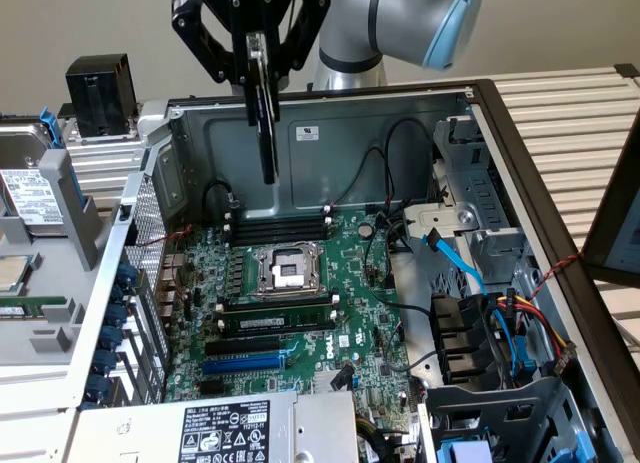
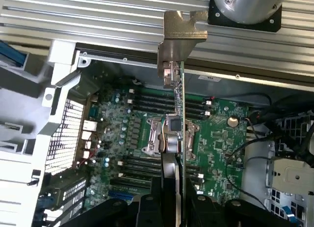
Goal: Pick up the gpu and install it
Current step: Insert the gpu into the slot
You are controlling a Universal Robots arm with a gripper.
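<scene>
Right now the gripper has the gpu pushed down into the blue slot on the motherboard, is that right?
No. The gripper holds the gpu, but it hangs in the air above the motherboard, clear of the blue slot, not pushed into it. The exterior view shows this.

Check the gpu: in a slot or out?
Out. The gripper holds the gpu edge-on, hanging in the air above the motherboard, touching no slot.
</scene>
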